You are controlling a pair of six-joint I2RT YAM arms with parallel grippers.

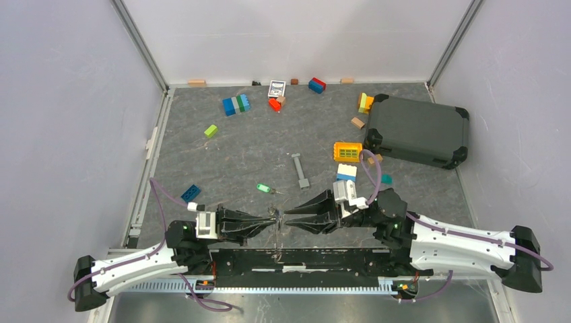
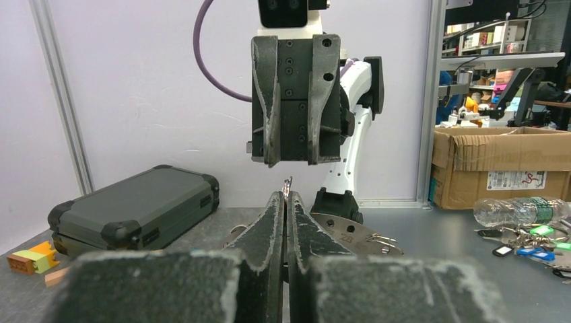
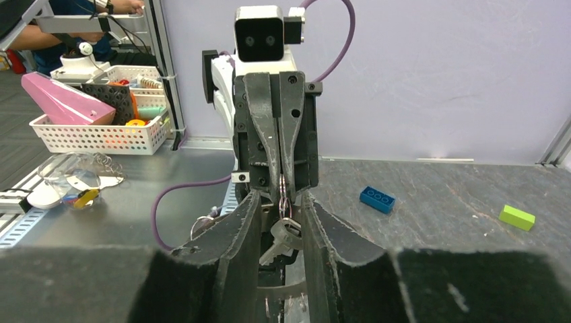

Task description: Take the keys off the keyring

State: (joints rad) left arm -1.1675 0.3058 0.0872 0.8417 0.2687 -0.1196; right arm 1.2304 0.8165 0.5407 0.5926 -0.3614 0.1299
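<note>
I note one green-headed metal key (image 1: 263,188) lying loose; my left gripper (image 1: 273,218) pinches the thin silver wire keyring (image 3: 283,187), right gripper (image 1: 289,219) closing around a silver key (image 3: 286,232) left hanging.

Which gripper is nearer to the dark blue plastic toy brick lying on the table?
Left. The dark blue plastic toy brick lies just beyond the left gripper, near its wrist end. The right gripper faces the left one from the opposite side, farther away.
</note>
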